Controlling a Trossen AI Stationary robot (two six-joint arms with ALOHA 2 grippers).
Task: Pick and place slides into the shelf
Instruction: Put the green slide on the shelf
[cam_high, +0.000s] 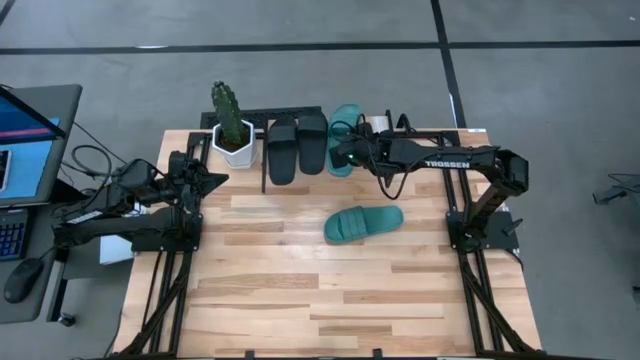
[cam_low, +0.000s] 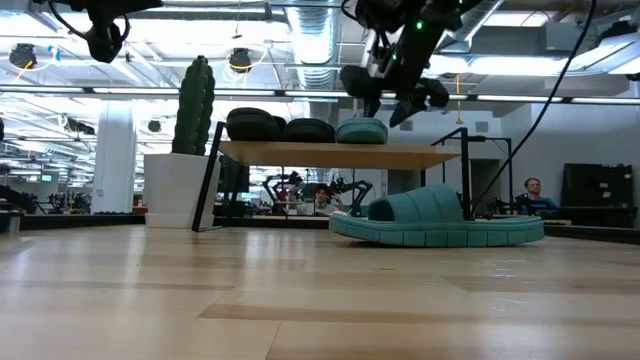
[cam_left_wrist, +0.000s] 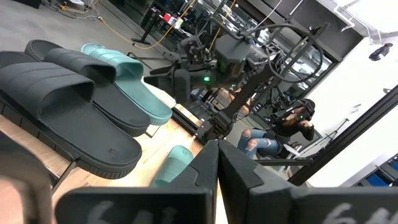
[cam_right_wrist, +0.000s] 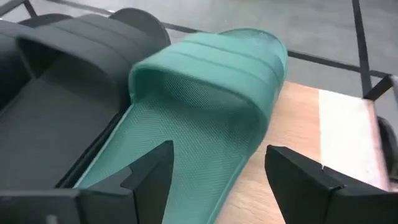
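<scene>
The right tool (cam_right_wrist: 217, 171) hangs spread open above the shelved soft teal strap slide (cam_right_wrist: 205, 106); withdrawing carelessly might snag it, possibly.

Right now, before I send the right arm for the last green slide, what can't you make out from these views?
- Heel end of the green slide on the shelf: high view, covered by the right gripper.
- Far side of the loose green slide: low view, hidden by its own strap.
- Left gripper: left wrist view, blurred and cut off by the bottom edge.
- Cactus pot: right wrist view, out of frame.
</scene>
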